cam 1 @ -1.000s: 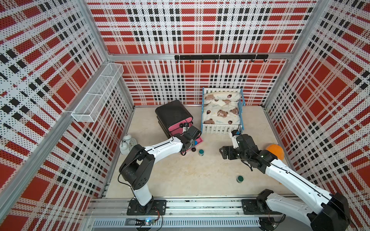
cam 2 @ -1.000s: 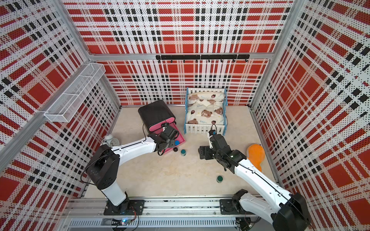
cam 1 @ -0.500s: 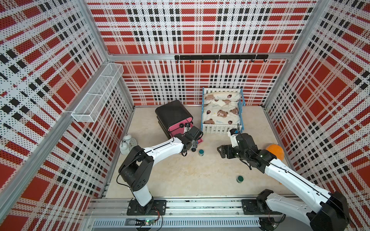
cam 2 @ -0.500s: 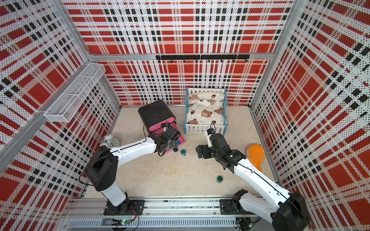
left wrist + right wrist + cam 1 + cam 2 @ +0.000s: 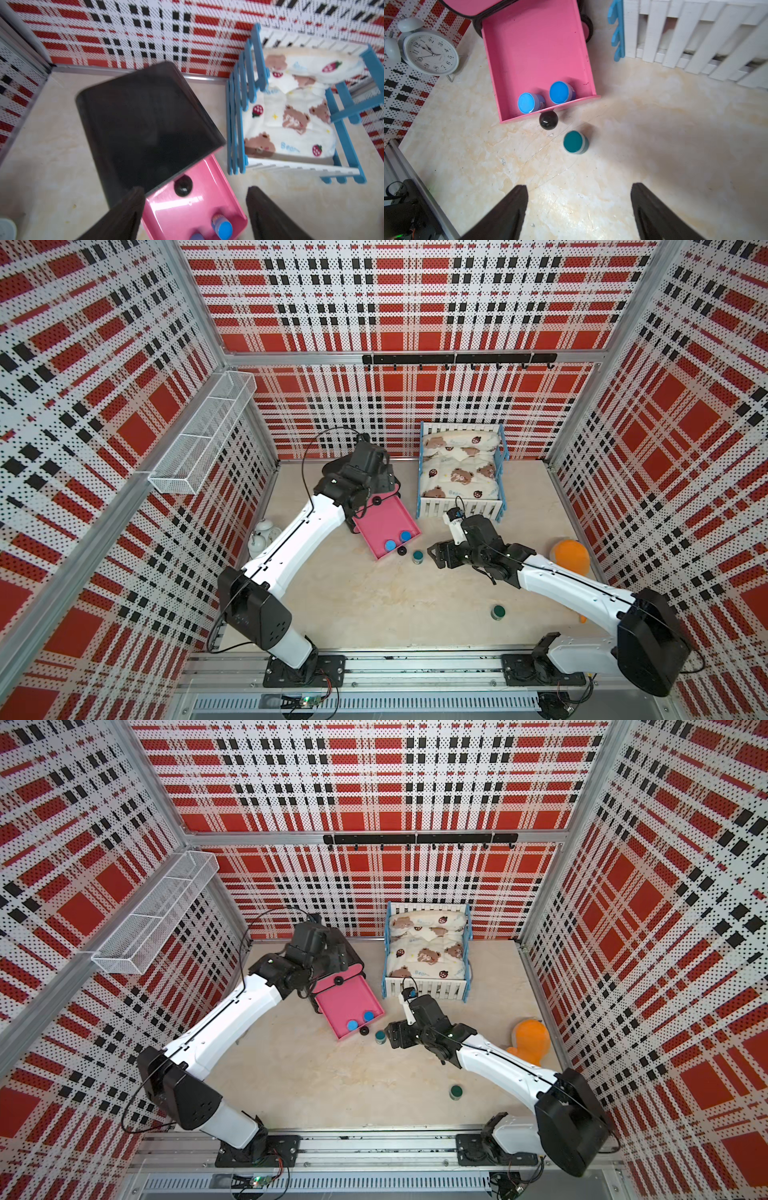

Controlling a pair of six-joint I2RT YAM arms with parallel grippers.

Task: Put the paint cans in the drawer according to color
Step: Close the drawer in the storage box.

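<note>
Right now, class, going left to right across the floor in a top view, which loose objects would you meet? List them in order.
alarm clock → open pink drawer → teal paint can by the knob → lone teal paint can → orange toy

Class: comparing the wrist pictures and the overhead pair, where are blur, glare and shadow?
Left wrist view: motion blur smears the black chest and toy bed; white glare streaks the pink drawer. Right wrist view: crisp on the teal can and clock, a broad soft shadow on the tabletop. Both top views: sharp, evenly lit, walls splayed by the wide lens.
</note>
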